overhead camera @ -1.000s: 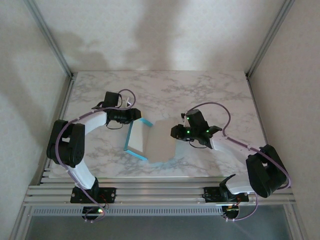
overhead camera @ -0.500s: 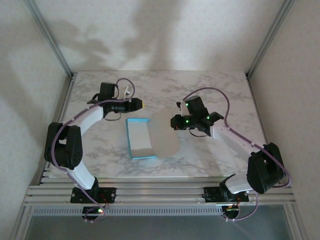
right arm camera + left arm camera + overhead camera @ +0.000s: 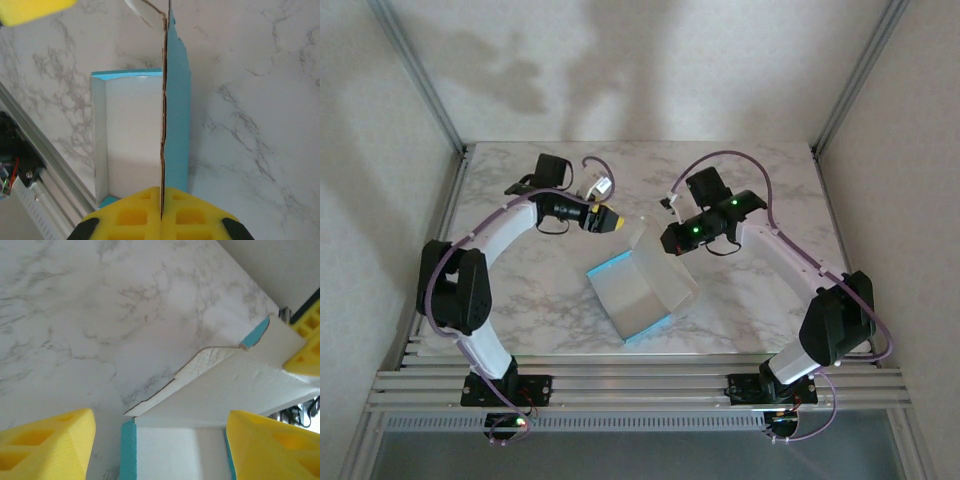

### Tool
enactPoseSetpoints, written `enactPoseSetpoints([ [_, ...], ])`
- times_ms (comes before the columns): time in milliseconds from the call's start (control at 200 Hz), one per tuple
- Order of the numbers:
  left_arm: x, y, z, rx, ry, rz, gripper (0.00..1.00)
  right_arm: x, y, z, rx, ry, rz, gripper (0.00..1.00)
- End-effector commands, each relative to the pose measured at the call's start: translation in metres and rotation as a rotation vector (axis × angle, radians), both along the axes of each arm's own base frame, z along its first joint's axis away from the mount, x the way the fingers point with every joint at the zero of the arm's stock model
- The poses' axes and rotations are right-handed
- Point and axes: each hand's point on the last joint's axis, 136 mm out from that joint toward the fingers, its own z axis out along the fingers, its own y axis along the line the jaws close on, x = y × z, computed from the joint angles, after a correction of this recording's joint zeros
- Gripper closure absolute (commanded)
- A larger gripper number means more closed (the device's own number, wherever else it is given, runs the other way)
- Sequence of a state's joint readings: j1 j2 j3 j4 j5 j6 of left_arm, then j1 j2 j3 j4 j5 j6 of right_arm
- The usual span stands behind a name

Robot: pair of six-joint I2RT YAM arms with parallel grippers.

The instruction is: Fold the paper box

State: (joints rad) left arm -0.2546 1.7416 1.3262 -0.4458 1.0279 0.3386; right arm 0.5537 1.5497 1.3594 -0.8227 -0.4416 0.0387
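Marble counter (image 3: 760,300), middle: box (image 3: 638,295) open, white inside, lid flap upright. Right gripper (image 3: 161,206) pinching flap's edge. Left gripper (image 3: 160,450) spread wide, just left of flap.

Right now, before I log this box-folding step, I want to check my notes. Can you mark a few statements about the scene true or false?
1. The right jaws are shut on an upright flap of the box. True.
2. The left jaws are shut on the box. False: they stand wide open and grip nothing.
3. The box rests on a marble-patterned table. True.
4. The card is red on one face. False: one face is turquoise, the other white.
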Motion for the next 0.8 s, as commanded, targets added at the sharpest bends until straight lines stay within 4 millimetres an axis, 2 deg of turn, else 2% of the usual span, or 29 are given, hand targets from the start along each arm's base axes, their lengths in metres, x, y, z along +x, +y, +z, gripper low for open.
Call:
enactPoseSetpoints([
  [0, -0.015, -0.019, 0.017, -0.040, -0.099, -0.144, 0.32, -0.007, -0.001, 0.007, -0.002, 0.023, 0.074, 1.00],
  [180, -0.015, -0.034, 0.022, -0.072, -0.112, -0.186, 0.35, -0.007, 0.002, 0.007, 0.008, 0.039, 0.100, 1.00],
  [621, -0.015, -0.059, -0.002, -0.013, -0.088, -0.245, 0.36, -0.003, 0.008, 0.007, 0.023, 0.054, 0.139, 1.00],
  [796, -0.020, -0.057, -0.014, 0.024, -0.051, -0.251, 0.46, 0.002, 0.005, 0.003, 0.001, 0.047, 0.124, 1.00],
])
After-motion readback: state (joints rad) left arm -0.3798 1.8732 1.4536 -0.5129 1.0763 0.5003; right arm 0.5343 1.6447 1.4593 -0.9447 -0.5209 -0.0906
